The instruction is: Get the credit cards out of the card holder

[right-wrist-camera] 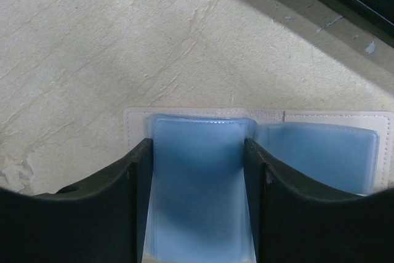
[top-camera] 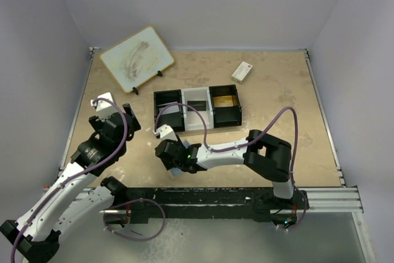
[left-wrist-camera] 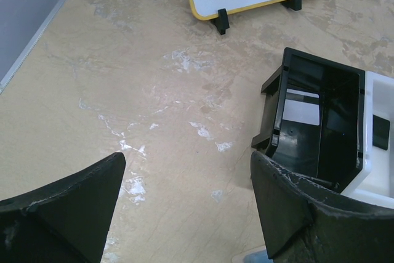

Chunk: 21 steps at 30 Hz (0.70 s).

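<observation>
Right wrist view: right fingers (right-wrist-camera: 92, 214) part-open, flanking one pale blue sleeve of the card holder (right-wrist-camera: 314, 149), which lies unfolded on the desk (right-wrist-camera: 92, 47) near the arm bases; whether they pinch it cannot be told. Risk: squeezing soft plastic may buckle the sleeve or drag the whole holder, since nothing pins it. Idle: left fingers (left-wrist-camera: 61, 207), spread wide, empty, well apart. Beyond: tray (left-wrist-camera: 275, 115), near enough to crowd a forward pull. Far: white box (top-camera: 242, 71); whiteboard (top-camera: 136, 58).
</observation>
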{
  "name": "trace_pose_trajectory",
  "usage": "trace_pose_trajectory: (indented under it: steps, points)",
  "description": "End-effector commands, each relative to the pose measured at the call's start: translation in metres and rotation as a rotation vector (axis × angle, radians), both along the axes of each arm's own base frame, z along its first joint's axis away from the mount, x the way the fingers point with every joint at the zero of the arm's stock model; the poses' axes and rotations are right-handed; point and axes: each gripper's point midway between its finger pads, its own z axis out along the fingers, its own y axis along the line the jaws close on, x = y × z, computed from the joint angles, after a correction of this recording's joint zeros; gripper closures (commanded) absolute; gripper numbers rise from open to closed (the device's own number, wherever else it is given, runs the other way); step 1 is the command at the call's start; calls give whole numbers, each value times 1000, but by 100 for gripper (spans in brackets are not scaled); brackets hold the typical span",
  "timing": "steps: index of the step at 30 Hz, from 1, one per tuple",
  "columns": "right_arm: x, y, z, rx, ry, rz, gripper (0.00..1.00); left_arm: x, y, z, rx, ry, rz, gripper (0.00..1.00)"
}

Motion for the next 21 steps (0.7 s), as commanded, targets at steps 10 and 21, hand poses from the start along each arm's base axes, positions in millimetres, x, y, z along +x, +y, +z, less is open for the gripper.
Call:
trace_pose_trajectory:
  steps: [10, 21]
  points:
    - [-11, -29, -27, 160, 327, 1, 63, 4, 1, 12, -14, -31, 18, 20]
    - [-11, -40, -40, 148, 382, -7, 48, 5, -2, 9, -11, -18, 6, 20]
